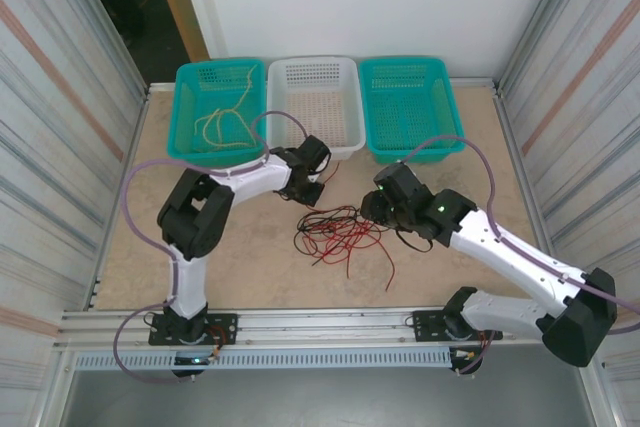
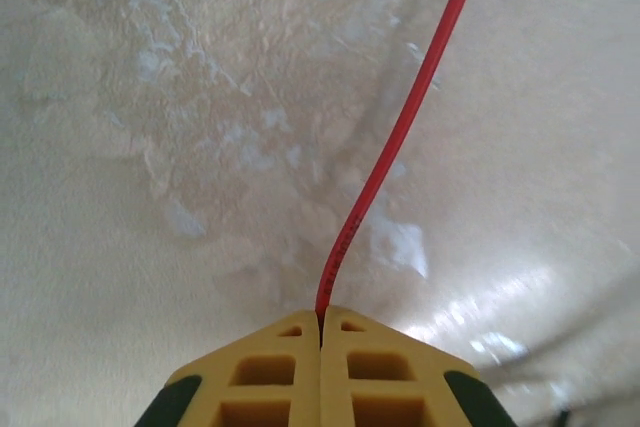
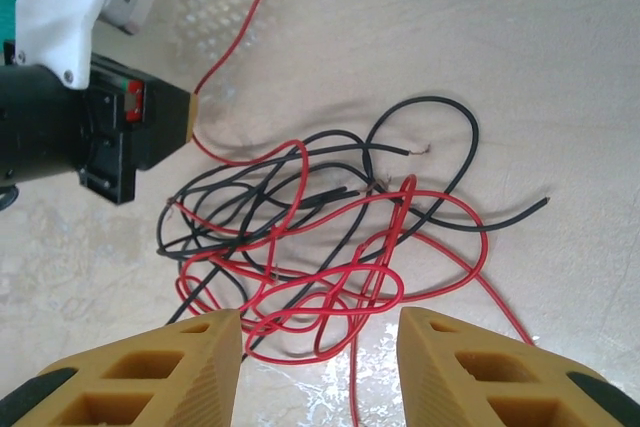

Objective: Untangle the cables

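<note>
My left hand (image 2: 321,315) is clenched on a red cable (image 2: 402,127). The two yellow fingertips are pressed together with the strand nipped between them. From there the strand runs up over the table (image 2: 150,147) until the edge of the picture cuts it off. How deep it sits between the fingers I cannot see.

My right hand (image 3: 320,332) is released, with its fingers apart and nothing between them. It hangs over the far right side of the cables (image 3: 330,237), a loose knot of red and black strands lying on the table between my two hands. Only the tips of my right fingers show, and the rest is cut off below. Inside the knot I cannot sort out which strand passes over which. One red strand leaves the knot at the bottom and runs out of the picture.

From above, both wrists cover most of my fingers. A yellow cable (image 1: 225,125) lies coiled in the left teal basket (image 1: 190,77) at the far edge, well apart from the knot.
</note>
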Controlling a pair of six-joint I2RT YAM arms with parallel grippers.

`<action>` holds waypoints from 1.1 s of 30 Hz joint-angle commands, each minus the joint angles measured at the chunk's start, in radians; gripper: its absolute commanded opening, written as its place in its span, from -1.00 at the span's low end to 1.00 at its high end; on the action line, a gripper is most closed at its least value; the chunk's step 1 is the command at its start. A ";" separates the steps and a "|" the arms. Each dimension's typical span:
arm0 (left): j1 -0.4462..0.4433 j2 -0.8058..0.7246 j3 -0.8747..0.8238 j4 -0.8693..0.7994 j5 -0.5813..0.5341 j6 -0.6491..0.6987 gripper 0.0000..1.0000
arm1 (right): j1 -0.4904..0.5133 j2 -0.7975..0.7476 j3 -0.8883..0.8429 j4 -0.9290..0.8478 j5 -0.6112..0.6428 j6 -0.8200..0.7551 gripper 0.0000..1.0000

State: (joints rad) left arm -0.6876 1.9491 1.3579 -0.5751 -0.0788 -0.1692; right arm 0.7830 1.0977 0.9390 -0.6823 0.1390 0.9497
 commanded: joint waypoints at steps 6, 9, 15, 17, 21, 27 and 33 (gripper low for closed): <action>-0.015 -0.294 -0.071 0.109 0.106 -0.071 -1.00 | -0.013 -0.017 0.097 0.052 0.035 -0.086 0.01; -0.017 -0.380 -0.103 0.180 0.158 -0.077 -1.00 | -0.027 -0.005 0.133 0.063 0.017 -0.097 0.06; -0.023 -0.535 -0.177 0.345 0.261 -0.079 -1.00 | -0.106 0.012 0.179 0.191 -0.116 -0.057 0.27; -0.029 -0.580 -0.203 0.409 0.297 -0.079 -1.00 | -0.121 0.031 0.204 0.222 -0.147 -0.052 0.29; -0.032 -0.608 -0.195 0.431 0.351 -0.075 -1.00 | -0.133 0.077 0.256 0.246 -0.177 -0.052 0.30; -0.038 -0.634 -0.222 0.489 0.414 -0.081 -1.00 | -0.149 0.159 0.328 0.286 -0.210 -0.039 0.26; -0.041 -0.640 -0.231 0.492 0.452 -0.078 -1.00 | -0.150 0.211 0.378 0.310 -0.226 -0.040 -0.40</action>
State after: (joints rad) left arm -0.7204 1.3422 1.1389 -0.1192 0.3237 -0.2428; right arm 0.6388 1.2953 1.2758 -0.4015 -0.0654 0.9035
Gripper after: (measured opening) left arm 0.061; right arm 0.342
